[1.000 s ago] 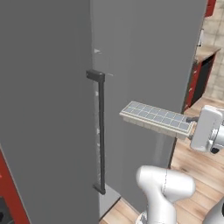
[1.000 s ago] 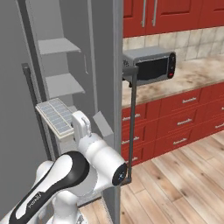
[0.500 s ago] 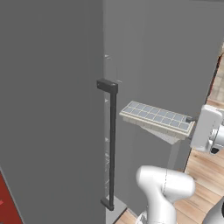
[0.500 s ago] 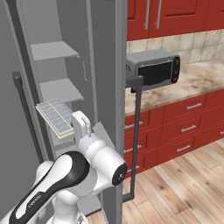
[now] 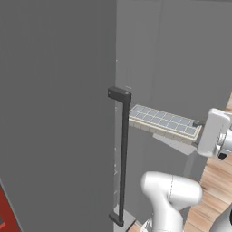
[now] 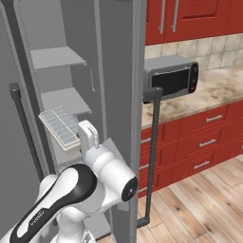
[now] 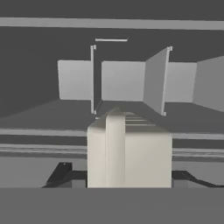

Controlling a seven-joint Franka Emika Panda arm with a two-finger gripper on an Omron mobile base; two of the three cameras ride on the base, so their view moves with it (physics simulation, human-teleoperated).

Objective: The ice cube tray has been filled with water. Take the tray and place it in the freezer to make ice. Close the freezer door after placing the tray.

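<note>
On the far left of the left base view stands the freezer door (image 5: 54, 113), a plain grey panel swung open, with its dark bar handle (image 5: 122, 154) running down its edge. No brand name or readable writing shows on it. To the right of the handle, the ice cube tray (image 5: 164, 123) sticks out level in the air, its grid of pale cells facing up. My gripper (image 5: 199, 131) is closed on the tray's near short end, so the tray reaches away from my hand toward the freezer (image 6: 71, 95). From the right base view, the tray (image 6: 60, 126) sits just in front of the grey shelves (image 6: 61, 102) of the open compartment. Further right, a microwave (image 6: 172, 81) stands on the counter (image 6: 213, 92), above red cabinets (image 6: 199, 142). Through my hand view, the tray's end (image 7: 129, 151) fills the middle between my fingertips.
</note>
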